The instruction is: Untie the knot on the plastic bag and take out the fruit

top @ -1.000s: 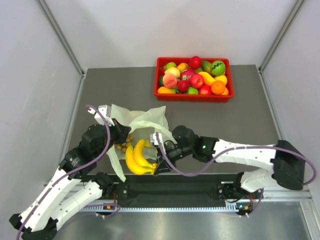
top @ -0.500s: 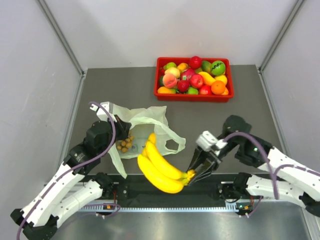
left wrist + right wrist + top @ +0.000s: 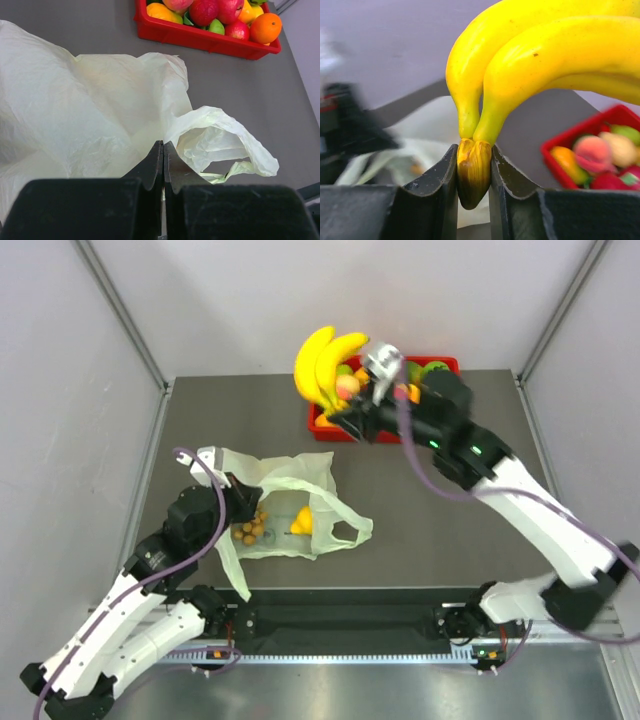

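Note:
The pale green plastic bag [image 3: 285, 490] lies open on the table, its handle loop [image 3: 350, 530] loose; no knot shows. Tan-brown berries [image 3: 248, 528] and a small yellow piece [image 3: 303, 520] lie in it. My left gripper [image 3: 243, 502] is shut on the bag's edge, which also shows in the left wrist view [image 3: 163, 146] with the bag [image 3: 90, 115] spread ahead. My right gripper [image 3: 345, 418] is shut on the brown stem [image 3: 474, 172] of the yellow banana bunch [image 3: 322, 365] and holds it high by the red tray's left end. In the right wrist view the bunch [image 3: 535, 60] rises from my right gripper [image 3: 474, 152].
The red tray [image 3: 385, 435] at the back holds apples, a peach, oranges and a round green dark-marked fruit [image 3: 436, 374]. It also shows in the left wrist view [image 3: 200, 39] and in the right wrist view [image 3: 560, 140]. Grey walls stand on three sides.
My right gripper carried the banana bunch from the bag's mouth at the near edge up and back to the red tray's left end. My left gripper stayed shut on the bag.

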`<move>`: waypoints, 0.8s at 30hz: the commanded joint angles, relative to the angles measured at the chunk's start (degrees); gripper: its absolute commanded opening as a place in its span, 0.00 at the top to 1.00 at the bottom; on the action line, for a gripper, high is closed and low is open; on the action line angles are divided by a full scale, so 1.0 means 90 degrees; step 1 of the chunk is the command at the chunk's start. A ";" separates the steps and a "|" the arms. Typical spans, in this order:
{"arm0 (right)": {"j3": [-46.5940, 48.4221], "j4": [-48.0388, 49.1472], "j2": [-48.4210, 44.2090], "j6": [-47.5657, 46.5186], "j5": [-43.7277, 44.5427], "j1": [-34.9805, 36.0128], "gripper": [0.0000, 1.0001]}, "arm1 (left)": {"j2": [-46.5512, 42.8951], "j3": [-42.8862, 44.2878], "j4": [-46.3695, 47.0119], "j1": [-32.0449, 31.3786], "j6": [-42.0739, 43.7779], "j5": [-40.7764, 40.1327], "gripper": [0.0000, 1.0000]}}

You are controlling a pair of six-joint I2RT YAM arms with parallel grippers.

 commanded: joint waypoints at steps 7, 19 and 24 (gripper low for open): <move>0.3572 -0.0880 0.4267 -0.1108 0.3627 -0.0669 1.00 | -0.0408 -0.0094 -0.0001 -0.0016 -0.0318 0.0362 1.00; 0.6240 -0.1223 0.7094 -0.0817 0.3004 -0.1294 1.00 | -0.0964 -0.0318 -0.0314 -0.0016 -0.0494 0.0363 1.00; 0.6357 -0.1145 0.7533 -0.0660 0.2653 -0.1343 1.00 | -0.1062 -0.0387 -0.0353 -0.0016 -0.0543 0.0411 1.00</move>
